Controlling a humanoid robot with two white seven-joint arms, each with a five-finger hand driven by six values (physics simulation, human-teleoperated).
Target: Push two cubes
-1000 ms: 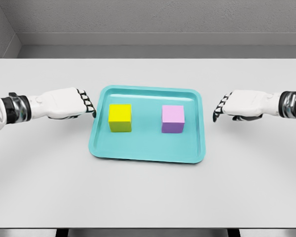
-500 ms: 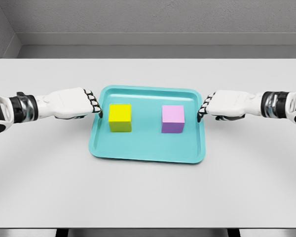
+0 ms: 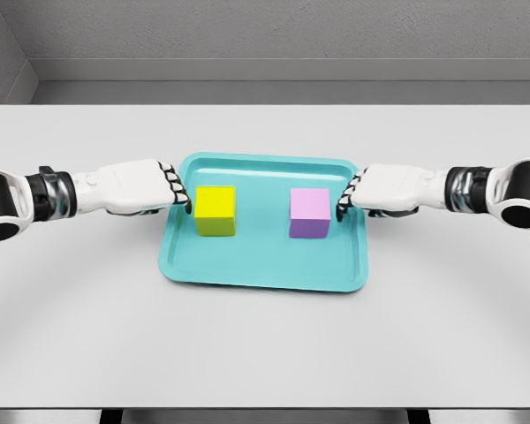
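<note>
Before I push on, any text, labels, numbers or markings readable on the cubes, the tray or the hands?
None. No words, numbers or signs show anywhere.
Yellow cube: plain faces.
Pink cube: plain faces.
Teal tray: unmarked.
Left hand and right hand: white shells with black finger joints, no lettering.
Table: bare grey surface.
</note>
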